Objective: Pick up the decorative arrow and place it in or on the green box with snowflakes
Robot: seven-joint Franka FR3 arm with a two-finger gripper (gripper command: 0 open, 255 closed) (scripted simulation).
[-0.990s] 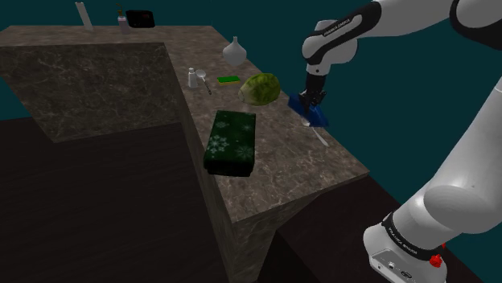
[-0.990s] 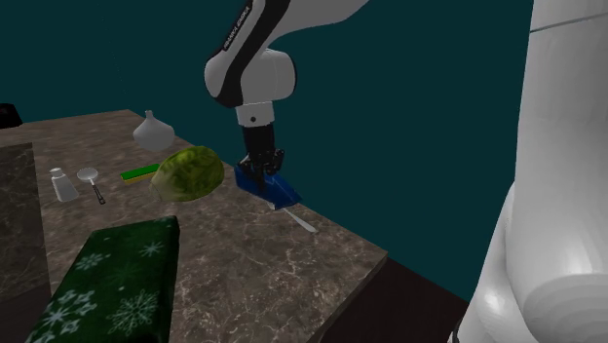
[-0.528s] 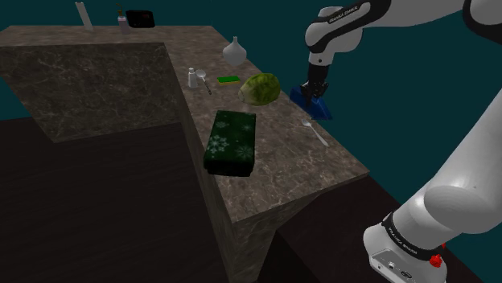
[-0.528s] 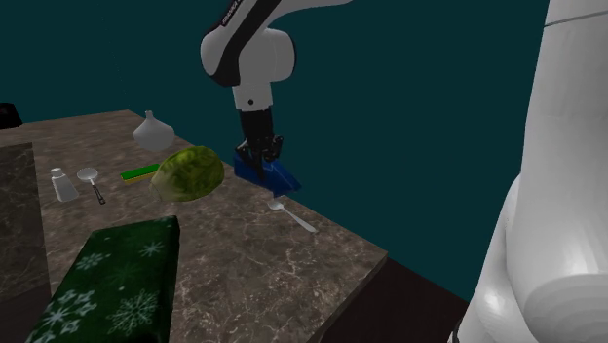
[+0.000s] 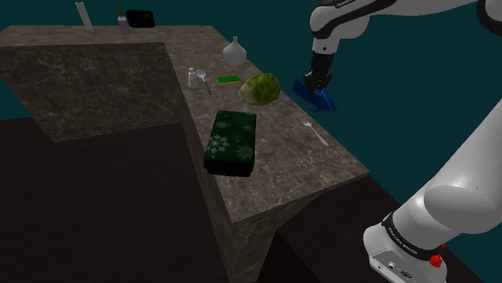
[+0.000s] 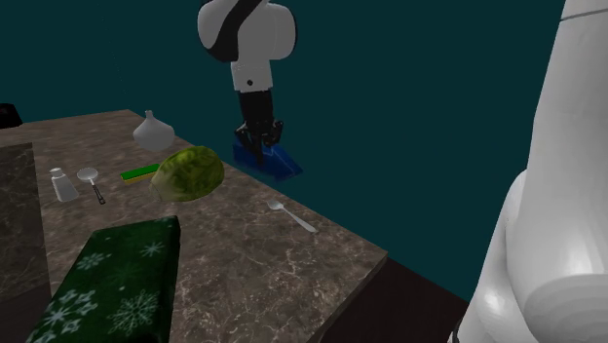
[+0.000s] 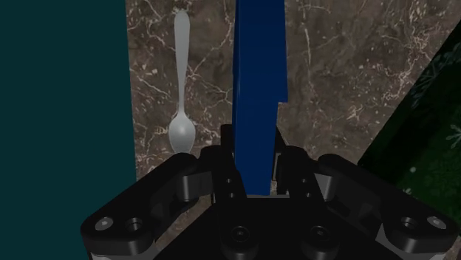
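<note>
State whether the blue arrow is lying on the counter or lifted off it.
Lifted: the hand clasps the blue arrow between its fingers, and it hangs above the counter.

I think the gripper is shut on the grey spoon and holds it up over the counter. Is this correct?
Not quite. The gripper is shut on the blue arrow, not the spoon, and holds it up over the counter. The spoon lies flat on the counter beside it. The wrist view shows this.

We see bare counter [image 5: 283, 161] between the spoon [image 5: 315, 134] and the green box [image 5: 231, 143], while the leafy green ball [image 5: 259, 88] stands near the box's far end.
</note>
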